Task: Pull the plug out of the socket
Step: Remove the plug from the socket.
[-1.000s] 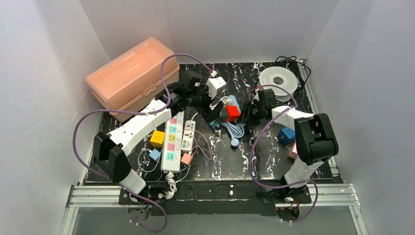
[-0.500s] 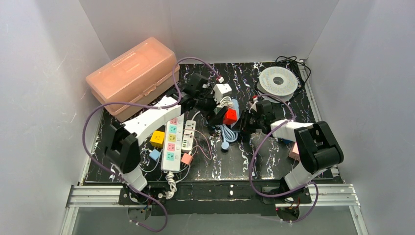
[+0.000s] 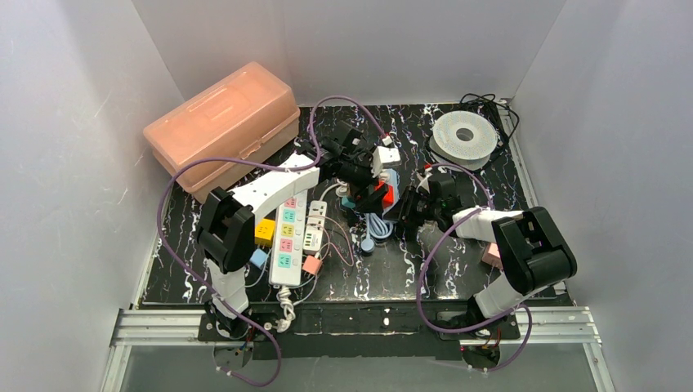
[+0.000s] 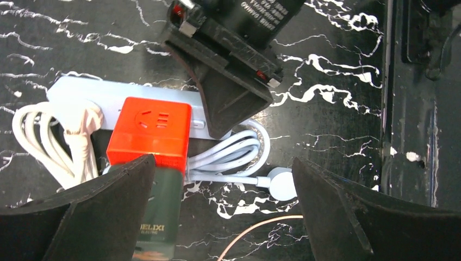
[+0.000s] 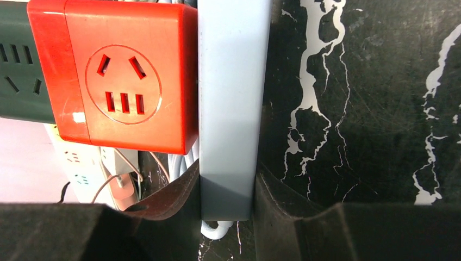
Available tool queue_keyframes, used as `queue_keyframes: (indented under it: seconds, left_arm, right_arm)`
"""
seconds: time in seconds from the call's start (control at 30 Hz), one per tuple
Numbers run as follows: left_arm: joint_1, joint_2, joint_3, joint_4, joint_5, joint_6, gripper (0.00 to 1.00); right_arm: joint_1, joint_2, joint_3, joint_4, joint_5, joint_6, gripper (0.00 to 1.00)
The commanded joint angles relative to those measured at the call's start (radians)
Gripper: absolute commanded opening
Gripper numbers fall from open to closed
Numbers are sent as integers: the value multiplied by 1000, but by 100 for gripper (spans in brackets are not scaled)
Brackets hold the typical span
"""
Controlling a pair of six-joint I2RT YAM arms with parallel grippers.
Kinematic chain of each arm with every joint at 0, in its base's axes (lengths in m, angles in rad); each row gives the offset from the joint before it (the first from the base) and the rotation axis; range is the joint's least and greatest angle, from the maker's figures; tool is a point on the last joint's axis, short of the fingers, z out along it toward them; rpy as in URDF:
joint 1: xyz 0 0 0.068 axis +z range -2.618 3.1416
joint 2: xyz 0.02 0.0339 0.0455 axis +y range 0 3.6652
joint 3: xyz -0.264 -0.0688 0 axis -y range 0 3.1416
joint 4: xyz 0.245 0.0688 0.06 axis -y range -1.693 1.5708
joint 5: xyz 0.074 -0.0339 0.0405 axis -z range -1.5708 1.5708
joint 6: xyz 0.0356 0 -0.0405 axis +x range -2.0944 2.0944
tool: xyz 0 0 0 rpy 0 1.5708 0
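- Left fingers point(image 4: 98, 212) spread wide, hovering over the red plug point(image 4: 149, 130);
- Right fingers point(image 5: 326, 234) pinching the pale blue socket strip point(image 5: 234, 98); plug pressed against its side.

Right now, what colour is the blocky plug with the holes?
Bright red-orange, that plug beside the pale blue strip; the right wrist view shows it best.

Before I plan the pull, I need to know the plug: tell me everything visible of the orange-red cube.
The orange-red cube is a glossy plastic block with rounded edges. Its upturned face bears a moulded circle with five slots: two slanted, three straight. One side sits flush against the pale blue power strip; the opposite side meets a dark green block.
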Motion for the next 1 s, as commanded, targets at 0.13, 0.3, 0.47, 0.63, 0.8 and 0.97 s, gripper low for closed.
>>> queue_keyframes:
  seconds: [0.13, 0.3, 0.47, 0.63, 0.8, 0.97]
  left_arm:
    - [-8, 43, 34, -72, 105, 217, 98]
    - [-8, 87, 52, -133, 102, 382, 98]
    - [-9, 121, 39, -53, 41, 431, 98]
    - [-9, 115, 19, 27, 7, 399, 98]
    - [-11, 90, -38, 127, -48, 375, 98]
    - [-6, 62, -20, 11, -83, 332, 98]
  right_arm:
    - [44, -70, 25, 108, -17, -60, 1]
    - [59, -91, 37, 62, 2, -89, 1]
    - [78, -110, 39, 60, 5, -86, 1]
    - [100, -111, 37, 70, 5, -76, 1]
    - [111, -110, 25, 91, 10, -59, 1]
    - [113, -118, 12, 99, 21, -50, 1]
